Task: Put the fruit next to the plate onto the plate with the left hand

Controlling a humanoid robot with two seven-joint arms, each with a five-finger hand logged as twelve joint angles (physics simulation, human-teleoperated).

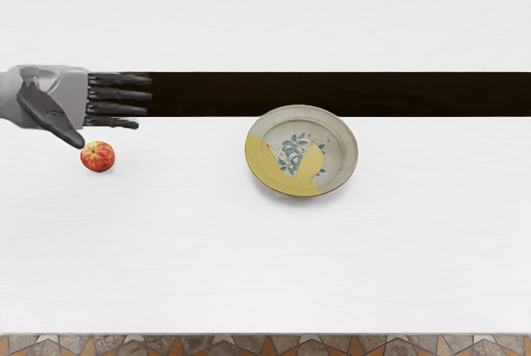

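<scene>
A small red and yellow apple (98, 157) lies on the white table, well to the left of the plate. The plate (338, 128) is round, grey and yellow with a blue flower pattern, and nothing lies on it. My left hand (104, 107) comes in from the left edge and hovers just above and behind the apple. Its fingers (120, 95) are stretched out straight to the right, its thumb points down toward the apple, and it holds nothing. The right arm does not show.
A dark band (348, 95) runs across the white table (265, 256) behind the plate and the hand. A patterned floor shows along the bottom edge.
</scene>
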